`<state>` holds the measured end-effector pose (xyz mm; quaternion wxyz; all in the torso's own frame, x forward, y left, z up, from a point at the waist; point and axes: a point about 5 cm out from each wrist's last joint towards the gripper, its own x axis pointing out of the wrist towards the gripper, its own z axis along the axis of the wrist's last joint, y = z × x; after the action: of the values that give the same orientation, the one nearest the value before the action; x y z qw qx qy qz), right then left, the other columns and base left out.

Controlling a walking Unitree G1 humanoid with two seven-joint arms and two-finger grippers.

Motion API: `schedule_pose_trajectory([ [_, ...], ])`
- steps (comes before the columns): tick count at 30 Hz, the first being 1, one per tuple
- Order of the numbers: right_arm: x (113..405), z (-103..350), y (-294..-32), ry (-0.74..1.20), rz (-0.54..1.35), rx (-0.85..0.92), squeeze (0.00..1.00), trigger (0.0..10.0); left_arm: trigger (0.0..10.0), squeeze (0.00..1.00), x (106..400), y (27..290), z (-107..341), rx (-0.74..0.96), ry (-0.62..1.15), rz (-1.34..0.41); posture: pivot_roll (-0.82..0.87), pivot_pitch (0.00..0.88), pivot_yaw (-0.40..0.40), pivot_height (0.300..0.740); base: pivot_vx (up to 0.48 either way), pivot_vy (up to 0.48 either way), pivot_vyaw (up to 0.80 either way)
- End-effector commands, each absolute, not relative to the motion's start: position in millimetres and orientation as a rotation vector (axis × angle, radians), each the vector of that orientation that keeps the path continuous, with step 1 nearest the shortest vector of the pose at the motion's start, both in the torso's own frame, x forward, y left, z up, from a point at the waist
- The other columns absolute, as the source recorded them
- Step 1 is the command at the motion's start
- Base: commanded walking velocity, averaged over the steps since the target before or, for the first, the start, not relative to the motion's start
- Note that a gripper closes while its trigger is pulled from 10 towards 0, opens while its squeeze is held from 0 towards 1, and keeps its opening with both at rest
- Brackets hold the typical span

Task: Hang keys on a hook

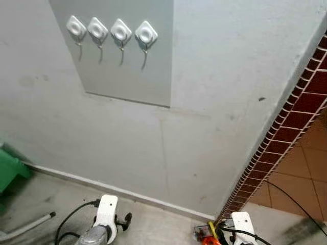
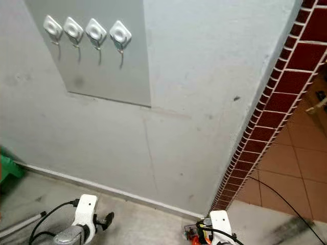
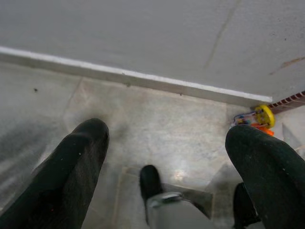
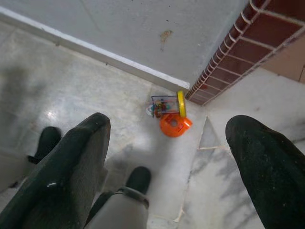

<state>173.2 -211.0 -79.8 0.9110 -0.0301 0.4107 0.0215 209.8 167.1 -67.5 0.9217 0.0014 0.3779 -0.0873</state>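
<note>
Currently right gripper (image 4: 167,157), fingers spread, is hovering over floor keys (image 4: 170,114); pickup pending, hooks (image 1: 111,30) waiting above.

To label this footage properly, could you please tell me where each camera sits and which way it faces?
Head stereo pair: looks down at four wall hooks and both wrists.
Left wrist: along the open left pincer toward the floor.
Right wrist: along the open right pincer toward the floor.
Both wrist views share the keys by the brick edge.
</note>
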Motion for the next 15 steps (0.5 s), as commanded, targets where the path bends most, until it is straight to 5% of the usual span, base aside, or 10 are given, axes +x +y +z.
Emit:
schedule_pose_trajectory([
  [1, 174.8, -79.8, -207.0, 0.843, 0.051, -0.044, 0.00, 10.0, 10.0, 0.00, 210.1, 172.9, -66.8, 0.018, 0.778, -0.177, -0.03, 0.000, 0.029, 0.740, 0.000, 0.000, 0.80],
  [15, 171.5, -80.1, -212.1, 0.849, 0.049, -0.045, 0.00, 10.0, 10.0, 0.00, 214.1, 175.1, -63.7, -0.005, 0.755, -0.171, -0.02, 0.000, 0.025, 0.740, 0.000, 0.000, 0.80],
])
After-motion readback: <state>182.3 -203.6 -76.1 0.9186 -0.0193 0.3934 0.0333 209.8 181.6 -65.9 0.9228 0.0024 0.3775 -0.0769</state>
